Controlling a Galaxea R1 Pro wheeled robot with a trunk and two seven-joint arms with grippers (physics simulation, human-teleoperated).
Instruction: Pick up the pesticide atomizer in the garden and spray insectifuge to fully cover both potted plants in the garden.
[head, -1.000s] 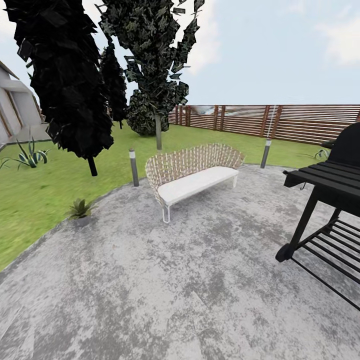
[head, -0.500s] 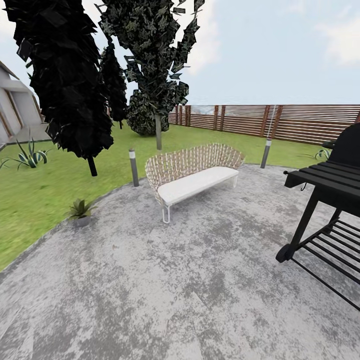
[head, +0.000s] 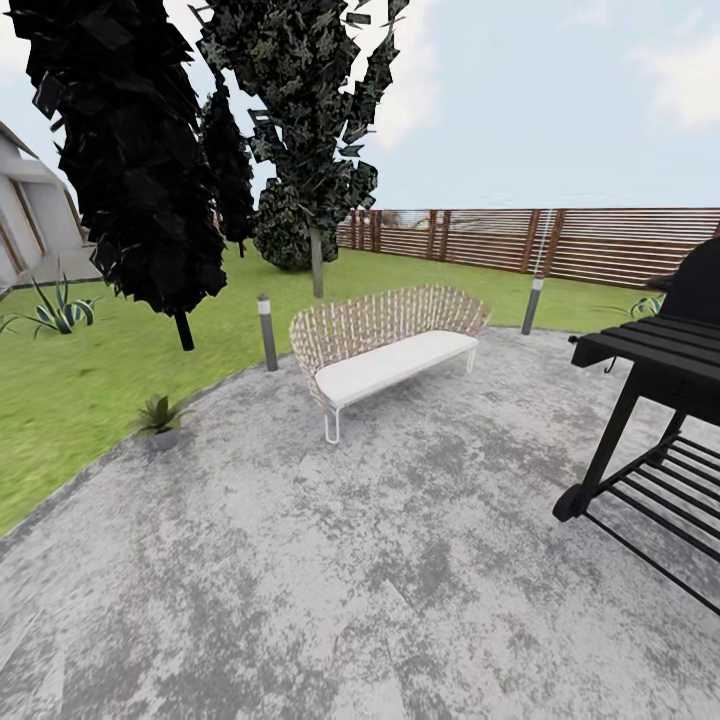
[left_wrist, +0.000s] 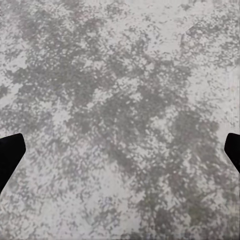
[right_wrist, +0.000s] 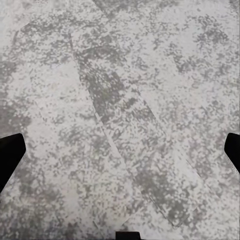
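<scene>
The pesticide atomizer is out of view. One small potted plant (head: 158, 418) in a grey pot stands at the left rim of the round stone patio (head: 380, 560), where it meets the lawn. My left gripper (left_wrist: 120, 152) hangs over bare mottled stone, its black fingertips (left_wrist: 10, 156) far apart at the picture's edges, open and empty. My right gripper (right_wrist: 120, 152) is likewise open above a stone slab joint, with nothing between its fingertips (right_wrist: 10, 155).
A wicker bench (head: 385, 345) with a white cushion stands ahead. A black grill (head: 650, 400) is at the right. Two grey bollard lamps (head: 267, 333) (head: 532, 305) mark the patio rim. Dark trees (head: 140, 160), a spiky agave (head: 55, 312) and a slat fence (head: 560, 242) lie beyond.
The whole head view has shifted very slightly, the grill edging right, so the camera moved. Nothing in the garden itself has moved.
</scene>
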